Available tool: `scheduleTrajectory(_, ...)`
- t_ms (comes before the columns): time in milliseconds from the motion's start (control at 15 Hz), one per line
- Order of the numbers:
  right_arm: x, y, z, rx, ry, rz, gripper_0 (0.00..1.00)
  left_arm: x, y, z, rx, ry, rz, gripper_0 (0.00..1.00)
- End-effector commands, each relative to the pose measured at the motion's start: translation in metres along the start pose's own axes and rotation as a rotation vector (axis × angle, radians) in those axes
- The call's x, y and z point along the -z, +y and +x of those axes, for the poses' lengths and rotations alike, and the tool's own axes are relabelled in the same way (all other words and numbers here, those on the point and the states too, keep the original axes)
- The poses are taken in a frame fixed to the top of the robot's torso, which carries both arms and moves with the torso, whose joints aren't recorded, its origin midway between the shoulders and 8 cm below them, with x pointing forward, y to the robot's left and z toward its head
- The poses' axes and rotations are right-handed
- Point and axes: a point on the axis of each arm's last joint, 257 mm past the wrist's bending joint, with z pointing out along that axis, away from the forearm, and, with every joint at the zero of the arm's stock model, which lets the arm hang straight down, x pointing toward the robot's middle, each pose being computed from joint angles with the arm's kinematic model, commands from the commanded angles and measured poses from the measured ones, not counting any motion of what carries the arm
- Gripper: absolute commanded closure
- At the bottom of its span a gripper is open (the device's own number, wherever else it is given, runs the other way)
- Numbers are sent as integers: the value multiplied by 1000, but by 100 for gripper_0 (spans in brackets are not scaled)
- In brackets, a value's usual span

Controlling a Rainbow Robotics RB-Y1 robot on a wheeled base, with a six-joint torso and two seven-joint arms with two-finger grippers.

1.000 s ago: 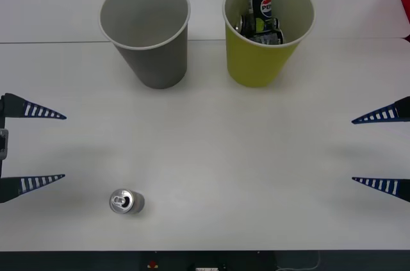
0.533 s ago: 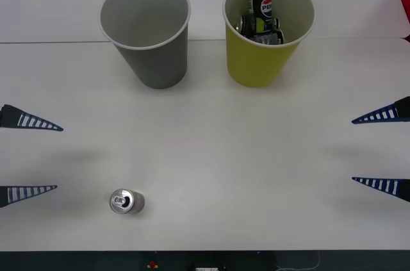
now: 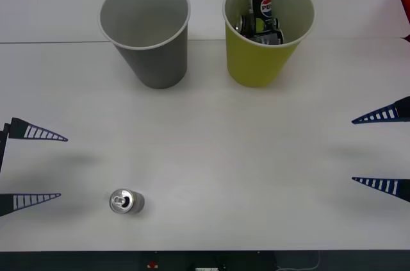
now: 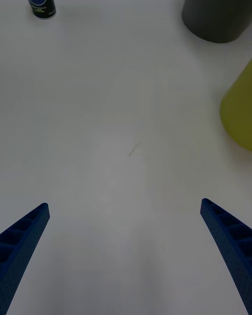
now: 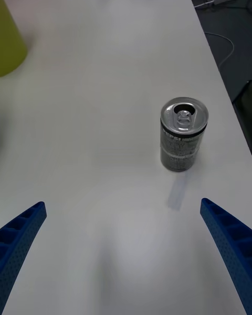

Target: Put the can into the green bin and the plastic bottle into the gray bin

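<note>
Closing in on the can (image 3: pixel 126 201) with the left gripper (image 3: pixel 33 167), fingers spread wide.

It has slid nearer along the table's (image 3: pixel 211 149) left edge within a second; the can stands upright, ungrasped. Right gripper (image 3: pixel 381 150) waits open. "Pepsi" reads inside the green bin (image 3: pixel 267 31); the can's label reads the same.

The can (image 3: pixel 126 202) just off the left gripper (image 3: pixel 48 166) has a shiny silver top and a dark body with pale print. Both that gripper and the right gripper (image 3: pixel 365 150) have blue fingers with pale ribbing. Farther out from them stand a gray bin (image 3: pixel 146 34) with a white rim and a yellow-green bin (image 3: pixel 266 31), pale inside, holding a black can (image 3: pixel 259 3) with a red, white and blue logo. The table (image 3: pixel 224 149) is white.
</note>
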Motion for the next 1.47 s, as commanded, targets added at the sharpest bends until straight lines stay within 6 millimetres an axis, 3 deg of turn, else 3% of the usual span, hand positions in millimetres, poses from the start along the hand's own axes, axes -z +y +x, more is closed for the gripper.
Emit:
scheduleTrajectory(67,0,0,0,0,0,0,0,0,-10,13,27,-27,46,0)
scheduleTrajectory(400,0,0,0,0,0,0,0,-4,-25,31,134,-67,97,0)
scheduleTrajectory(867,0,0,0,0,0,0,0,-66,-51,19,224,-199,117,0)
scheduleTrajectory(1200,0,0,0,0,0,0,0,-99,-55,20,255,-203,95,0)
scheduleTrajectory(1467,0,0,0,0,0,0,0,-125,-58,10,277,-242,84,0)
